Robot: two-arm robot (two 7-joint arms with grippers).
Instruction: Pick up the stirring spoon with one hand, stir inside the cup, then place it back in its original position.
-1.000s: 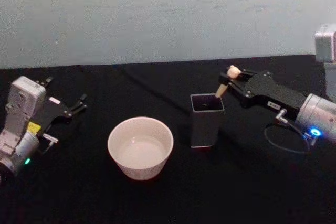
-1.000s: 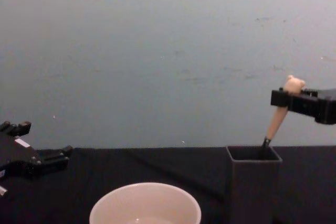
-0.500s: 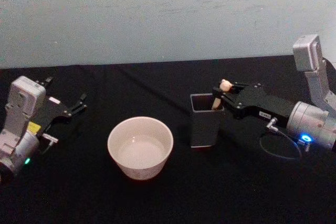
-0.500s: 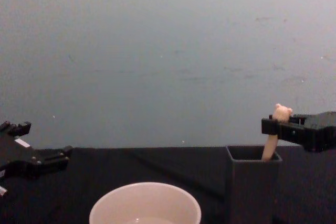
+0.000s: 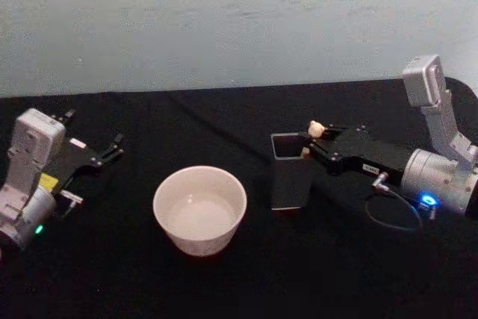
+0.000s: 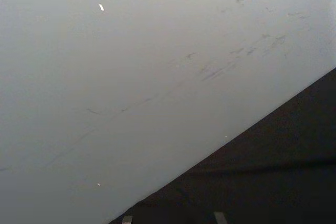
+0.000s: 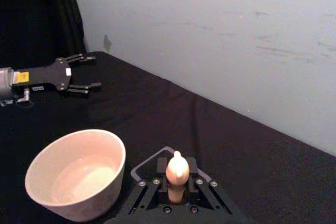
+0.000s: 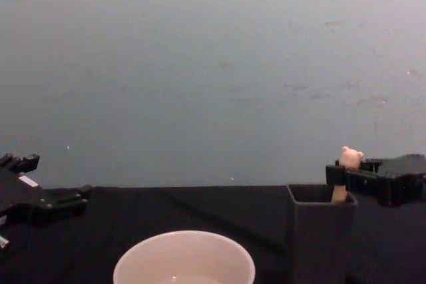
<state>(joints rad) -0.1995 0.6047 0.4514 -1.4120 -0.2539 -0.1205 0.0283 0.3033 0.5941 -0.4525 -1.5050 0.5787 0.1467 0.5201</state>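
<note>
**Spoon almost fully down in the holder, right claw gripping it**

The right claw [image 5: 315, 140] sits right at the top of the dark grey square holder [image 5: 289, 182], pinched on the beige handle of the stirring spoon [image 5: 314, 129] just under the tiny bear head. In the chest view the bear head [image 8: 351, 157] pokes up just above the holder's rim [image 8: 321, 202], with a short bit of handle going down inside; the metal bowl end is hidden in there. From the right wrist view the spoon looks upright between the two fingers [image 7: 195, 182].

The cream cup [image 5: 199, 209] stands on the black worktop [image 5: 224, 282] just beside the holder, on its left, not touching it. Can't tell if there's liquid in it, the inside just looks pale.

The left claw [image 5: 104, 149] is parked well off to the left over the worktop, fingers spread apart, holding nothing.
</note>
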